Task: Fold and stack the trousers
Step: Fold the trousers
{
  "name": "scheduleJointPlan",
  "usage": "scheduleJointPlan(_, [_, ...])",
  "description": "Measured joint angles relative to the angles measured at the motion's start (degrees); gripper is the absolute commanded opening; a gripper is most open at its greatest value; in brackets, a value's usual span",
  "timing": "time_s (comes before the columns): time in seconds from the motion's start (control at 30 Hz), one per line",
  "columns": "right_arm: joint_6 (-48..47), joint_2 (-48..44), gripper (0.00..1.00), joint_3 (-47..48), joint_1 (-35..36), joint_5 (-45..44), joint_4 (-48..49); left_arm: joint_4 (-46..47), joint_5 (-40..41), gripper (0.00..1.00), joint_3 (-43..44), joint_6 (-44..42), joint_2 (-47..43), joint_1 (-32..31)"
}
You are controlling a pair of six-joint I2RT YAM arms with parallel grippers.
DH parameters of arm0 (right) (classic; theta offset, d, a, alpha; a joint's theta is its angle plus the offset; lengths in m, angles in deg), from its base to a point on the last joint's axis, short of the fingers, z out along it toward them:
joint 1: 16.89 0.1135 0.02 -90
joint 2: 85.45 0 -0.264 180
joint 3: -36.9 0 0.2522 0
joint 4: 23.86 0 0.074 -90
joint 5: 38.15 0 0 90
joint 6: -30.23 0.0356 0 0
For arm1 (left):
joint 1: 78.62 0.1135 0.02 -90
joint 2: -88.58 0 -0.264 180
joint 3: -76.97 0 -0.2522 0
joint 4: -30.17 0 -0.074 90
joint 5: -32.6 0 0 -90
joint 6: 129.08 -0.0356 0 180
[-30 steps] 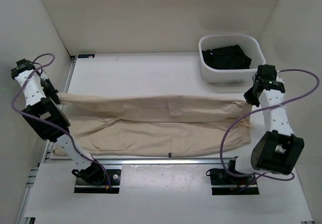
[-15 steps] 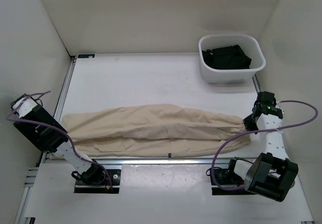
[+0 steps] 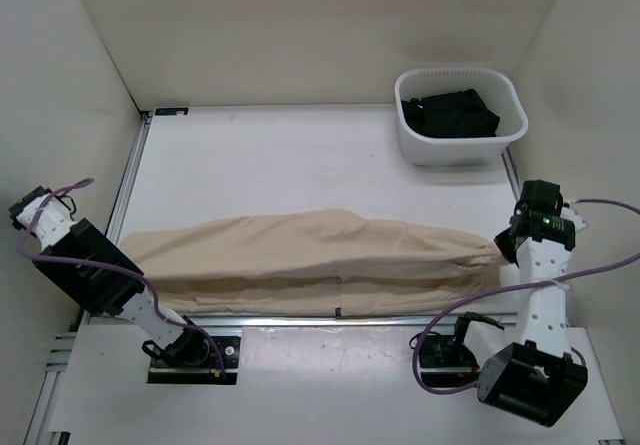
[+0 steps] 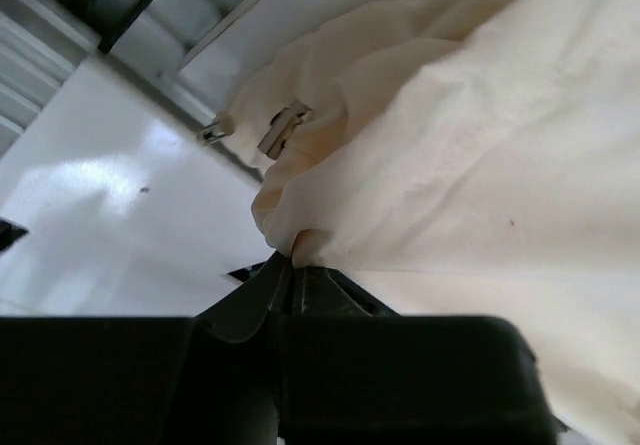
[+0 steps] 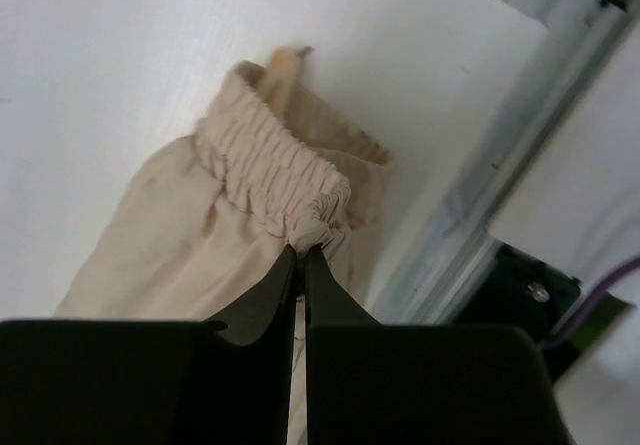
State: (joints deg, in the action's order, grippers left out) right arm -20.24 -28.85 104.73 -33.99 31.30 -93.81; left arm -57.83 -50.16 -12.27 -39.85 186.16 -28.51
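The beige trousers (image 3: 320, 260) lie stretched left to right along the near edge of the white table, folded lengthwise. My left gripper (image 4: 293, 261) is shut on the leg end of the trousers (image 4: 480, 145) at the far left. My right gripper (image 5: 302, 249) is shut on the gathered waist of the trousers (image 5: 270, 180) at the far right. In the top view the left gripper (image 3: 122, 247) and the right gripper (image 3: 503, 248) hold the two ends low over the table.
A white basket (image 3: 505, 137) with dark clothes (image 3: 450, 113) stands at the back right. The metal rail (image 3: 330, 317) runs along the table's near edge. Enclosure walls stand close on both sides.
Both grippers have pulled the lifted far edge of the trousers toward the near edge and lowered it, laying the cloth over itself. Both arms have drawn back.
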Motion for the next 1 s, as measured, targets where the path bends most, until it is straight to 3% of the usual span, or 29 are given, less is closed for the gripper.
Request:
scheduleJointPlan(0.27, [5.3,-3.7,0.0,-4.5,-1.8,-4.3,-6.9,1.5,3.0,0.14,-4.1,-0.6,-1.6,4.2])
scheduleJointPlan(0.3, [5.8,-3.8,0.05,-4.5,-1.8,-4.9,-7.3,1.4,3.0,0.14,-4.1,-0.7,-1.6,4.2])
scheduleJointPlan(0.33, [6.6,-3.8,0.34,-4.7,-1.7,-5.4,-7.5,1.5,3.1,0.14,-4.3,-0.7,-1.6,4.2])
scheduleJointPlan(0.4, [8.7,-4.3,0.67,-6.0,-1.8,-7.3,-8.0,2.2,3.8,0.33,-5.3,-0.7,-1.6,4.2])
scheduleJointPlan(0.47, [10.2,-4.8,0.82,-7.4,-1.9,-9.8,-8.7,3.3,4.6,0.57,-6.9,-0.8,-1.6,4.5])
scheduleJointPlan(0.5, [10.6,-5.0,0.83,-7.8,-2.0,-11.0,-9.2,3.3,5.0,0.71,-7.6,-0.8,-1.6,4.7])
scheduleJointPlan(0.53, [10.6,-5.3,0.83,-7.8,-2.0,-11.8,-9.7,3.3,5.2,0.74,-8.0,-0.5,-1.6,4.9])
scheduleJointPlan(0.6, [9.3,-5.8,0.72,-7.5,-1.9,-12.5,-9.3,2.4,5.1,0.79,-7.6,-0.5,-1.6,5.1])
scheduleJointPlan(0.63, [7.5,-5.9,0.66,-6.8,-1.7,-11.6,-8.5,1.0,4.4,0.8,-6.4,-0.5,-1.4,5.2])
scheduleJointPlan(0.67, [5.1,-6.0,0.53,-5.9,-0.9,-10.3,-6.9,-1.0,3.0,0.8,-4.1,-0.4,-1.1,5.2])
scheduleJointPlan(0.7, [3.1,-6.0,0.51,-5.0,0.2,-8.8,-5.0,-2.6,1.6,0.8,-1.2,-0.5,-0.9,5.1])
scheduleJointPlan(0.77, [-0.4,-5.3,0.42,-3.2,5.1,-5.2,-0.1,-4.1,-0.4,0.8,4.1,-0.4,-1.0,3.6])
scheduleJointPlan(0.83, [-2.0,-2.6,0.26,-1.4,12.0,-2.9,3.5,-4.0,-2.0,0.8,6.7,0.0,-1.6,0.2])
scheduleJointPlan(0.9, [-1.7,1.7,0.1,-0.3,18.5,-1.3,5.7,-1.4,-2.5,0.79,5.4,0.3,-2.6,-4.9])
scheduleJointPlan(1.0, [1.1,9.4,0.04,-2.9,23.5,1.9,7.3,5.2,-1.8,0.76,-4.2,0.4,-4.1,-12.5])
